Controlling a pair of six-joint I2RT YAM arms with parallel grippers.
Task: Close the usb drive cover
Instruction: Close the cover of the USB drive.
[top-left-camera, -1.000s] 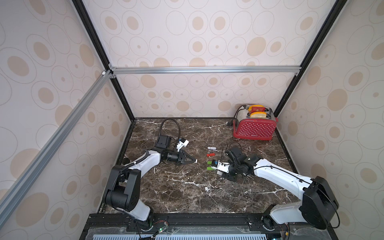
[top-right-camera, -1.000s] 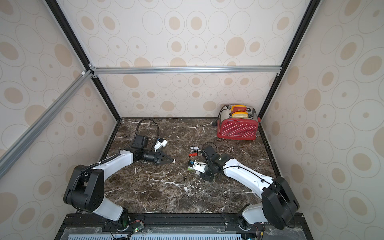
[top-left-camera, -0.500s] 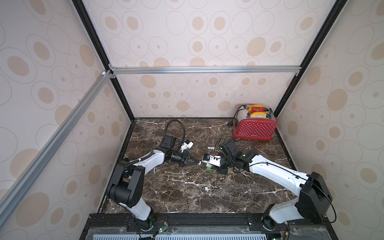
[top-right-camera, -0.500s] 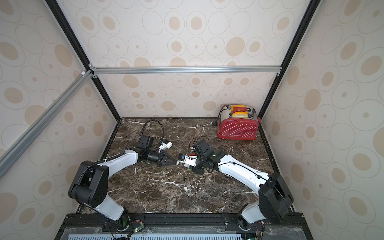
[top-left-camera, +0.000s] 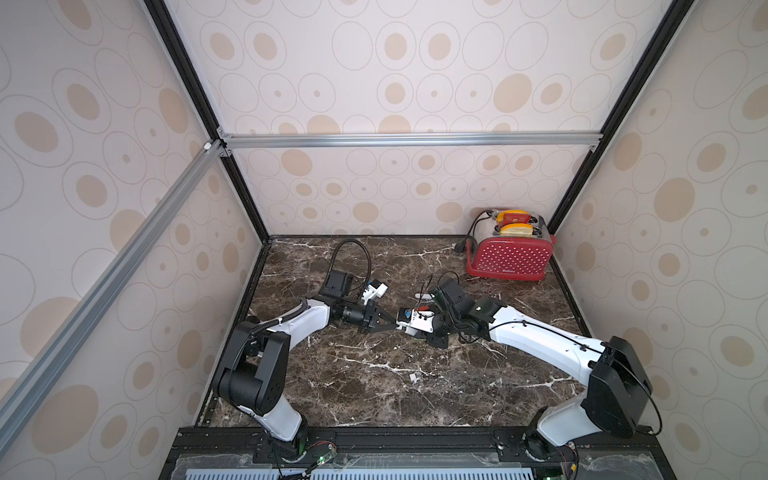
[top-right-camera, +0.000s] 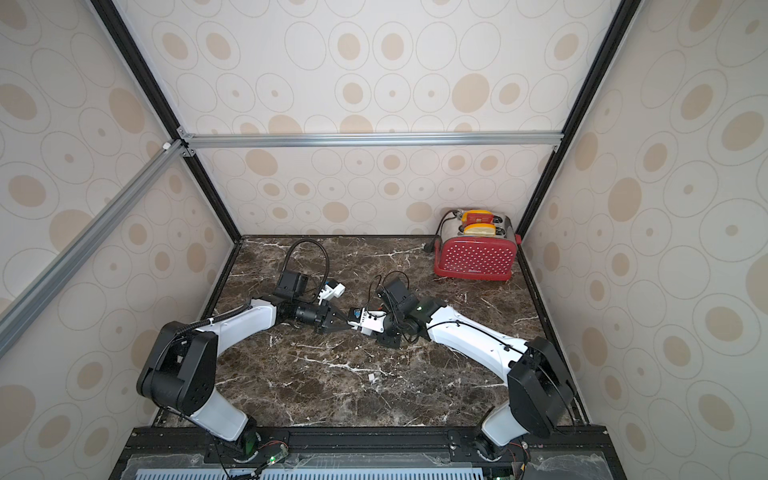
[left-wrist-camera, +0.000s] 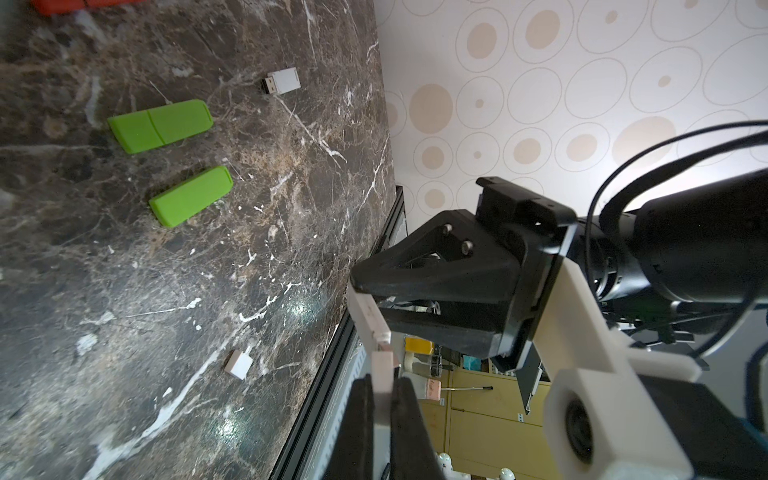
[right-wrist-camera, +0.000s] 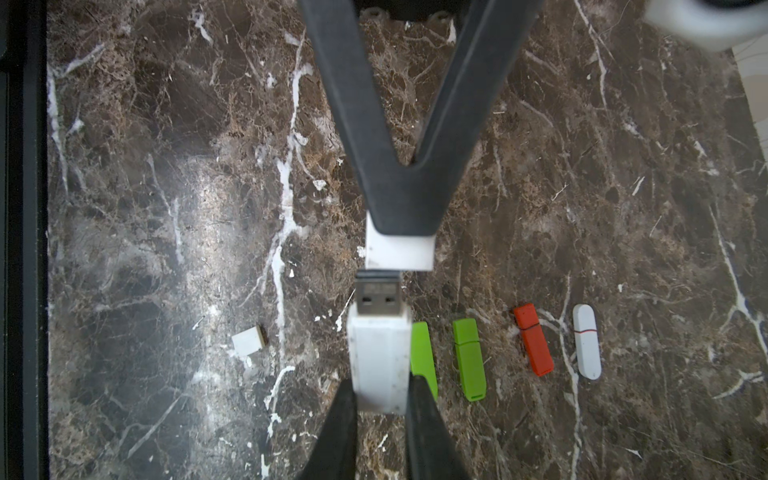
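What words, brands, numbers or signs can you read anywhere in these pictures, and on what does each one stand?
No text can be read clearly.
Red toaster: a small white brand mark low on its front, too small to read.
White usb drive and its cover: no print shows.

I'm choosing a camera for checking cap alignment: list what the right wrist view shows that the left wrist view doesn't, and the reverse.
Right wrist view only: the bare metal plug face-on, facing the white plastic cap, and a rounded white capped drive with a red line. Left wrist view only: a short white uncapped stick and the right arm's wrist camera. Both: the held white USB drive, that cap, two green plastic drives, a small loose white cap on the dark marble tabletop.
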